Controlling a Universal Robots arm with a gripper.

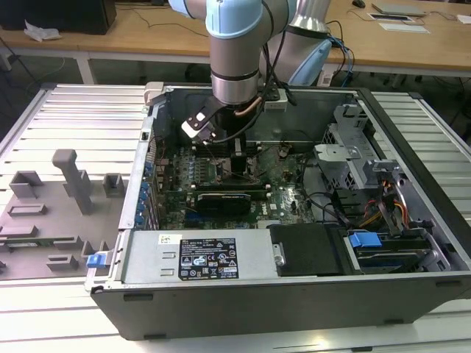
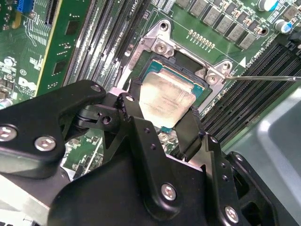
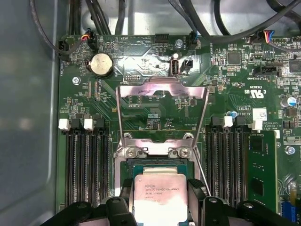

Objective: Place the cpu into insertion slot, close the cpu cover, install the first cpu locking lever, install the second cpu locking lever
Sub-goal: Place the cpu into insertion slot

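The tool (image 2: 162, 110) is closed on the cpu (image 3: 160, 193), gripping two opposite edges. The chip is square with a dull silver top and sits at the insertion slot (image 3: 155, 165). The cpu cover (image 3: 162, 88) stands open.

Robotics lab, test-bench style. Industrial arm (image 1: 235, 51) over a slotted aluminium table (image 1: 66, 110). Open PC case (image 1: 294, 294) lying flat on it, with the motherboard (image 3: 155, 52) bare in the first wrist view. Grey jigs (image 1: 73, 180) on the same table, at the exterior view's left. Wooden desks (image 1: 147, 37) behind, with papers (image 1: 401, 27) and loose blue cables (image 1: 340, 45).
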